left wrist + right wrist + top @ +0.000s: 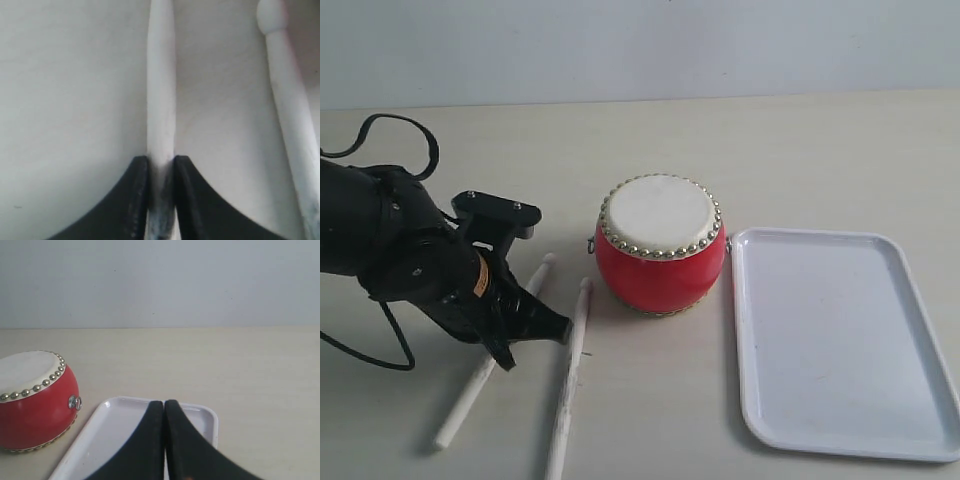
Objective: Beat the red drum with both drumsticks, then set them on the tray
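Observation:
The red drum [660,245] [35,407] stands upright mid-table, skin side up. The white tray [840,340] [102,440] lies flat to its right with nothing on it. Two white drumsticks lie left of the drum, tips toward it. My left gripper [520,335] [161,162] is low at the table, shut on the left drumstick [460,410] [161,95] partway along its shaft. The other drumstick [570,370] [290,115] lies free beside it. My right gripper [164,404] is shut on nothing, raised in front of the tray; the exterior view does not show it.
The beige table [790,150] ends at a pale wall [640,45] behind. The left arm's black body and cables [390,240] fill the left side of the table.

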You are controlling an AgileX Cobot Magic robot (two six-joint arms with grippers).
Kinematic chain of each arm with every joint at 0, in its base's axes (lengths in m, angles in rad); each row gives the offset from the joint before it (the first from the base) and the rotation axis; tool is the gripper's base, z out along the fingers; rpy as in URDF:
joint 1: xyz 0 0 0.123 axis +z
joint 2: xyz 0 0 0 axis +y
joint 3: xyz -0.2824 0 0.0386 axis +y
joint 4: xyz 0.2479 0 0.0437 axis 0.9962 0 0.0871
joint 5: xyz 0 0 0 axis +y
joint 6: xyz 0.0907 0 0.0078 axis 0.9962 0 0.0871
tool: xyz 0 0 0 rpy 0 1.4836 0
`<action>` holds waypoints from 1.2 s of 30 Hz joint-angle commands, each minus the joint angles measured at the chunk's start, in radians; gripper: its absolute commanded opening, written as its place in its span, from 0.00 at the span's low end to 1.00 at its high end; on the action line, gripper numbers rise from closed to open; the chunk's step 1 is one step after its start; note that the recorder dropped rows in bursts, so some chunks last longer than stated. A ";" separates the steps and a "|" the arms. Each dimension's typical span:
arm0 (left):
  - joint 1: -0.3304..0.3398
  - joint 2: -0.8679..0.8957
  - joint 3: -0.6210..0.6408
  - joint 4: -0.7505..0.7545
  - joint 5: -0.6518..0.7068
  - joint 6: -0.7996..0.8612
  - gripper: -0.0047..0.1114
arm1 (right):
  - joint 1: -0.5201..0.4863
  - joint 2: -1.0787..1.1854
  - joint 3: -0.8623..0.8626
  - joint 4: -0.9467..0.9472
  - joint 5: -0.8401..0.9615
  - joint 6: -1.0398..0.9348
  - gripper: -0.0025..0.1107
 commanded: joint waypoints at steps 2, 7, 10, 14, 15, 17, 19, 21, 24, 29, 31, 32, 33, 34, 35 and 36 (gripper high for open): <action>0.005 -0.084 0.003 0.025 -0.079 0.005 0.04 | -0.005 -0.004 0.004 0.001 -0.010 -0.002 0.02; 0.005 -0.170 0.003 0.040 -0.194 0.005 0.04 | -0.005 -0.004 0.004 0.001 -0.010 -0.002 0.02; 0.005 -0.248 0.007 0.054 -0.263 0.005 0.04 | -0.005 -0.004 0.004 0.001 -0.010 -0.002 0.02; 0.005 -0.362 0.055 0.111 -0.347 0.005 0.04 | -0.005 -0.004 0.004 0.001 -0.010 -0.002 0.02; 0.005 -0.403 0.079 0.111 -0.371 0.007 0.04 | -0.005 -0.004 0.004 0.001 -0.010 -0.002 0.02; 0.005 -0.471 0.117 0.126 -0.416 0.009 0.04 | -0.005 -0.004 0.004 0.001 -0.010 -0.002 0.02; 0.005 -0.544 0.157 0.137 -0.435 0.018 0.04 | -0.005 -0.004 0.004 0.001 -0.010 -0.002 0.02; 0.005 -0.608 0.190 0.137 -0.435 0.043 0.04 | -0.005 -0.004 0.004 0.001 -0.010 -0.002 0.02; 0.005 -0.687 0.241 0.137 -0.438 0.054 0.04 | -0.005 -0.004 0.004 0.001 -0.075 -0.002 0.02; 0.005 -0.776 0.312 0.137 -0.460 0.056 0.04 | -0.005 -0.004 0.004 0.137 -0.202 -0.002 0.02; 0.005 -0.812 0.341 0.137 -0.481 0.056 0.04 | -0.005 -0.004 0.004 0.245 -0.237 -0.002 0.02; 0.005 -0.826 0.352 0.137 -0.494 0.056 0.04 | -0.005 -0.004 0.004 0.305 -0.249 -0.002 0.02; 0.005 -0.843 0.366 0.137 -0.504 0.056 0.04 | -0.005 -0.004 0.004 0.349 -0.259 -0.002 0.02; 0.005 -0.860 0.380 0.137 -0.514 0.056 0.04 | -0.005 -0.004 0.004 0.404 -0.273 -0.002 0.02; 0.005 -0.874 0.391 0.137 -0.519 0.056 0.04 | -0.005 -0.004 0.004 0.433 -0.273 -0.002 0.02; 0.005 -0.890 0.403 0.137 -0.527 0.056 0.04 | -0.005 -0.004 0.004 0.470 -0.273 -0.002 0.02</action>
